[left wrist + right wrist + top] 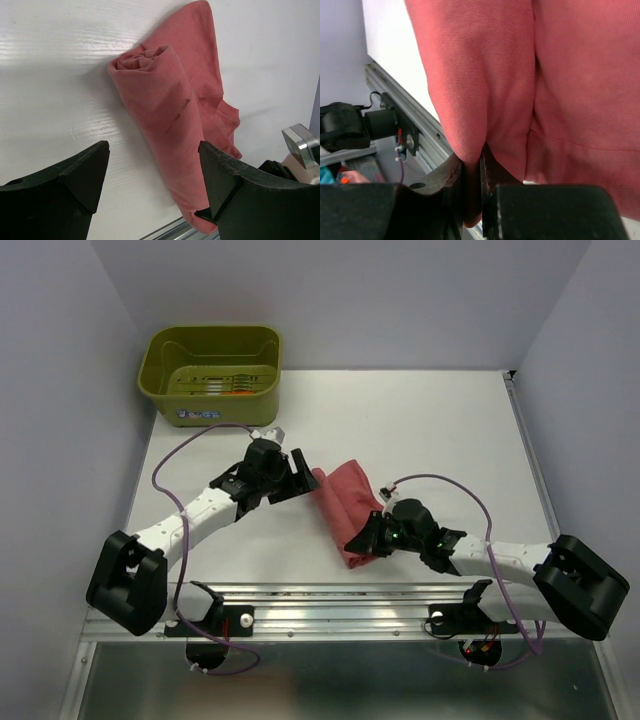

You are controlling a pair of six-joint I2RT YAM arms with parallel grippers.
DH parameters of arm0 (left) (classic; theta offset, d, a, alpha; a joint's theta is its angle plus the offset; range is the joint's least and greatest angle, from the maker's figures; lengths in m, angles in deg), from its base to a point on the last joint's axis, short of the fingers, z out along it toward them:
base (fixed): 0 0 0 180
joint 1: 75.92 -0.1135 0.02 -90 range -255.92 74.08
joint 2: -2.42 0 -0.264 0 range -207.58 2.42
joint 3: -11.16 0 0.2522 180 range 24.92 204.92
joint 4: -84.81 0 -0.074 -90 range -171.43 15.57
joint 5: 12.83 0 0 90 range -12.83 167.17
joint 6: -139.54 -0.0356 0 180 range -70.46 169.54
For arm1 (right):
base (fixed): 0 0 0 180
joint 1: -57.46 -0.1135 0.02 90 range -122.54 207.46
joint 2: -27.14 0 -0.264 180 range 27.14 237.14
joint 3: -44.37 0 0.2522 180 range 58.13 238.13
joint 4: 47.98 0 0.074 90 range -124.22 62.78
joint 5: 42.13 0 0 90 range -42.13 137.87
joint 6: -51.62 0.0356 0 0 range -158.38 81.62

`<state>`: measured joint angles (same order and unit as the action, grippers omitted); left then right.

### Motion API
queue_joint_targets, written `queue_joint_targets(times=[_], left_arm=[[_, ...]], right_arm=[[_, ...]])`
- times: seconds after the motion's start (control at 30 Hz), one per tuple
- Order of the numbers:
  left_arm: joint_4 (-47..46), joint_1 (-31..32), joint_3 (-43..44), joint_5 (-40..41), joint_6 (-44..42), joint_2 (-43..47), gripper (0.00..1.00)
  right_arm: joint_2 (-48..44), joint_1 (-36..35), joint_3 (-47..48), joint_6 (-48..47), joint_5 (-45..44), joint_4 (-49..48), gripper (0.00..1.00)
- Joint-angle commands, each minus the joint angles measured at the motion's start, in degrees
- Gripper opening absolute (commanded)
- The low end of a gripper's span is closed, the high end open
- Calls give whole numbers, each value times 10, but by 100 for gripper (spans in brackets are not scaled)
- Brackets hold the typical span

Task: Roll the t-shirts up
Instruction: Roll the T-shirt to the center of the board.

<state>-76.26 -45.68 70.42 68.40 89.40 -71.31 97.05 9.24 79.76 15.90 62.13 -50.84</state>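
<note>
T-shirt point(345, 505), dusty rose, lying on the white desk point(430, 420) as a loose roll between the two hands. Olive-green tub point(160, 375): well beyond the left hand, at the desk's far corner. Left hand point(297, 478): released, fingers spread wide, just beside the roll's far end, which shows its spiral. Right hand point(368, 540): clenched on a fold of cloth at the roll's near end.

White table point(430, 430), faint wood-grain texture, boxed in on 3 sides by plain pale lilac-grey walls: back wall point(350, 300), left wall point(50, 390), right wall point(600, 390). Aluminium rail point(340, 602) runs along near edge. Light even, shadows soft.
</note>
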Motion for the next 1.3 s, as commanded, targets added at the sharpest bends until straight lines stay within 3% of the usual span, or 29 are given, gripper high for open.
queue_joint_targets(times=[0.0, 0.13, 0.57, 0.73, 1.13, 1.23, 1.27], left_arm=[[-32, 24, 35, -18, -12, -17, 81], [-45, 34, 47, -28, -12, -35, 66], [-89, 47, 67, -62, -13, -92, 25], [-113, 48, 87, -71, -11, -131, 18], [-126, 48, 149, -78, -21, -222, 16], [-131, 47, 158, -83, -22, -249, 15], [-131, 47, 160, -84, -22, -253, 15]], right_arm=[[-5, 31, -34, 49, 74, -93, 1], [7, 56, -64, 74, 117, -139, 1], [32, 92, -74, 75, 178, -164, 1], [38, 97, -75, 75, 187, -167, 1], [27, 119, -91, 73, 193, -166, 1], [20, 119, -96, 74, 187, -163, 8], [16, 119, -98, 73, 184, -162, 20]])
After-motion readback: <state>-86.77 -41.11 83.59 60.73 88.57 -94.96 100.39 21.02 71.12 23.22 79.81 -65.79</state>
